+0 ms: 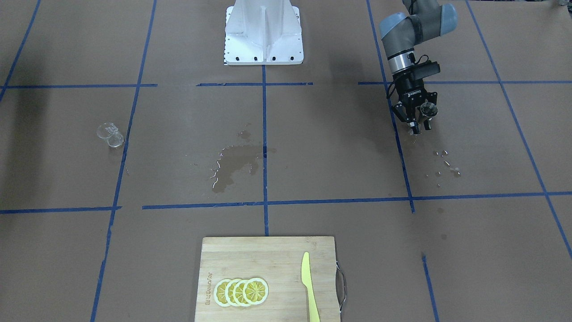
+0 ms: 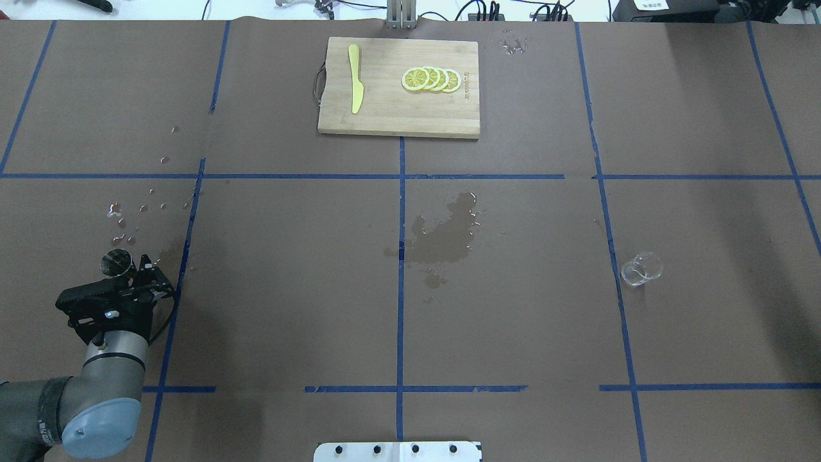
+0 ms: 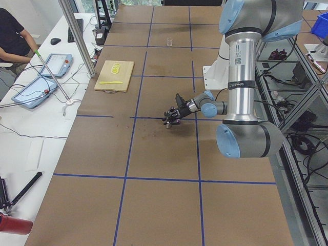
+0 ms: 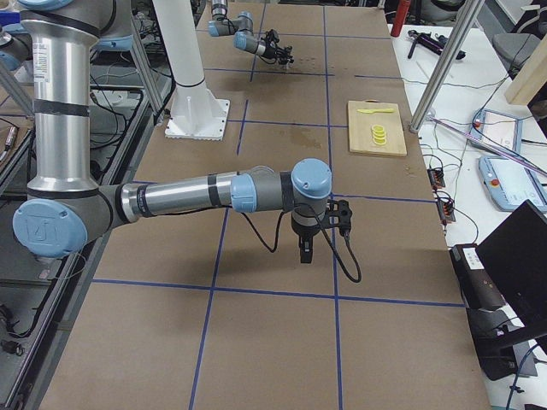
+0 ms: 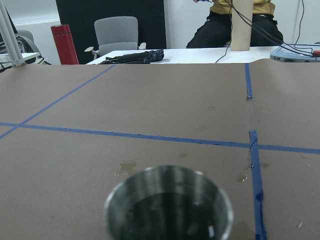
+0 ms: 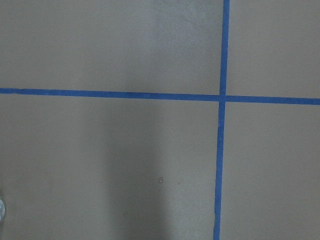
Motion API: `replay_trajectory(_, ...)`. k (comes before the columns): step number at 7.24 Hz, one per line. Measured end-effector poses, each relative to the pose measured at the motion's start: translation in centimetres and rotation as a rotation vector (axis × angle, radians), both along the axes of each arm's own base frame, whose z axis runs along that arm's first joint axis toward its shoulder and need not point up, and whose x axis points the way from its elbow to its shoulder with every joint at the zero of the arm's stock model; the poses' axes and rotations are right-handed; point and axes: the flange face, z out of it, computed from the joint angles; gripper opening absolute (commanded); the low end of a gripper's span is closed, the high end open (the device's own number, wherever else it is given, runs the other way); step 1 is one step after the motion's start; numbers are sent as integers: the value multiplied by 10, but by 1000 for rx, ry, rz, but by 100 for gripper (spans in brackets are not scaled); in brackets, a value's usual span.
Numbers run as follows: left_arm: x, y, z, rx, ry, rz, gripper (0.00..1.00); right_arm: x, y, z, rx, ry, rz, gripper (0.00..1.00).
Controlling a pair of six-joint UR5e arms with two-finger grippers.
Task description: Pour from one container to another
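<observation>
The silver metal jigger (image 2: 117,262) is on the robot's left side of the table, and my left gripper (image 2: 135,267) is closing on it. It stays upright, standing on the brown paper. In the front view, the jigger (image 1: 429,108) sits between the black fingers. Its open cup (image 5: 169,205) fills the bottom of the left wrist view and holds some liquid. The clear cup (image 2: 640,268) stands alone far to the right (image 1: 110,134). My right gripper (image 4: 306,249) hangs over bare paper. I cannot tell whether it is open or shut.
A dark wet patch (image 2: 446,237) lies at the table's centre, and droplets (image 2: 128,218) lie just ahead of the jigger. A wooden cutting board (image 2: 397,119) at the far edge holds lemon slices (image 2: 431,79) and a yellow knife (image 2: 355,77).
</observation>
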Motion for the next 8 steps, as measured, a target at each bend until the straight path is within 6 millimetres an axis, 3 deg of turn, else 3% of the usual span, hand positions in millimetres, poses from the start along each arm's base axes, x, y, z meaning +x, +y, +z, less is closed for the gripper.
replay_trajectory(1,0,0,-1,5,4,-5,0,0,0,1,-2,0,0,100)
replay_trajectory(3,-6,-2,-6,30,30,-30,0,0,0,2,-5,0,0,100)
replay_trajectory(6,-28,-4,-35,67,106,-64,0,0,0,3,-5,0,0,100)
replay_trajectory(8,-22,-5,-51,77,155,-68,0,0,0,0,2,0,0,100)
